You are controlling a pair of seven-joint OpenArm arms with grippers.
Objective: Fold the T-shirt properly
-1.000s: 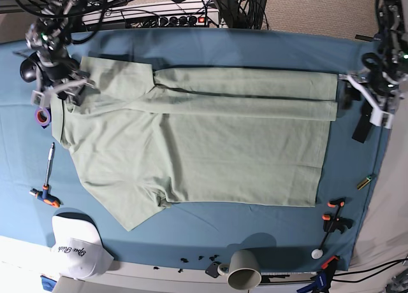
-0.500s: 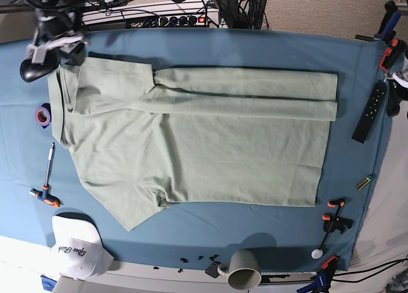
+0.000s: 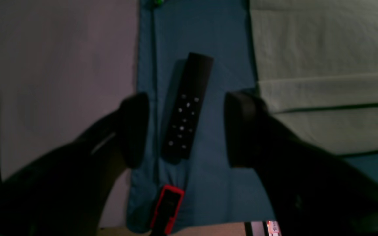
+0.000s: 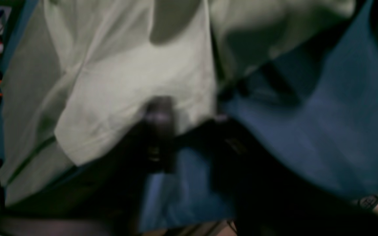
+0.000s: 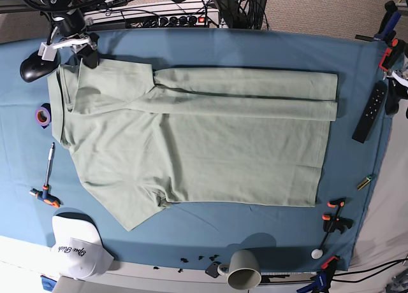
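The left gripper (image 3: 185, 129) hangs wide open, a black remote (image 3: 186, 108) lying below between its fingers. The right gripper (image 4: 189, 131) is blurred over the T-shirt's (image 5: 191, 140) edge; its opening cannot be told.

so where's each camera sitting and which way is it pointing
base: overhead, looking straight down on the T-shirt spread on the blue table cloth; the right gripper shows at the top left corner.
left wrist: on the left arm, looking down past the open left gripper at a black remote, shirt edge at right.
right wrist: on the right arm, blurred, looking past the right gripper at a shirt sleeve.
shared: base and left wrist both show the remote beside the shirt.
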